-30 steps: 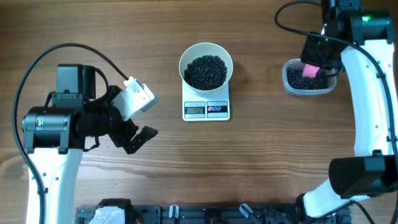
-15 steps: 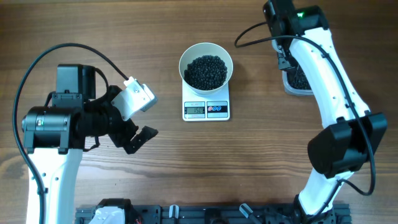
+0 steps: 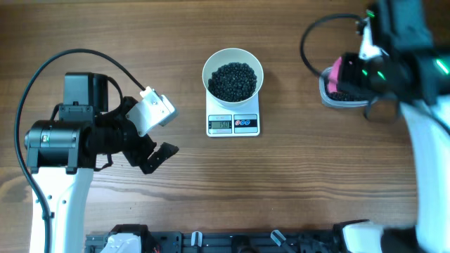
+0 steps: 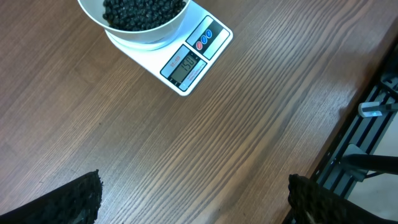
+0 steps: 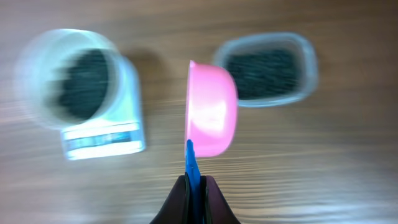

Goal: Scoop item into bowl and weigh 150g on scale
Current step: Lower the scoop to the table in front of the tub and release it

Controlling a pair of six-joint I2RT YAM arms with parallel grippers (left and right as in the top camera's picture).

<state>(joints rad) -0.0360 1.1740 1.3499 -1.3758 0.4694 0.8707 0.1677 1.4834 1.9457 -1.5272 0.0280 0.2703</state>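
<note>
From overhead, the scale (image 3: pixel 233 121) is seen mid-table with the white bowl (image 3: pixel 206 76) standing on it, and the black beads (image 3: pixel 233 80) are heaped inside that bowl. Right of the scale, well apart, a clear tub (image 3: pixel 328 98) of more beads is half covered by the right gripper (image 3: pixel 357 74), which is smeared by motion blur; only a sliver of the pink scoop (image 3: pixel 337 69) can be made out there, and its jaws cannot be read. Left of the scale, the left gripper (image 3: pixel 156 158) is held above the wooden table (image 3: pixel 295 176) with its jaws spread and nothing between them. In the left wrist view, only the two dark fingertips (image 4: pixel 81 199) are caught at the lower corners, far apart; the bowl above the scale is cut off by the top edge, while dark digits on the display and three round buttons are shown more plainly than from above. In the right wrist view, everything is blurred, yet the jaws are seen clenched on the scoop's blue handle (image 5: pixel 192 163), the scoop being turned edge-on so that its contents cannot be judged. The table is bare brown woodgrain throughout.
</note>
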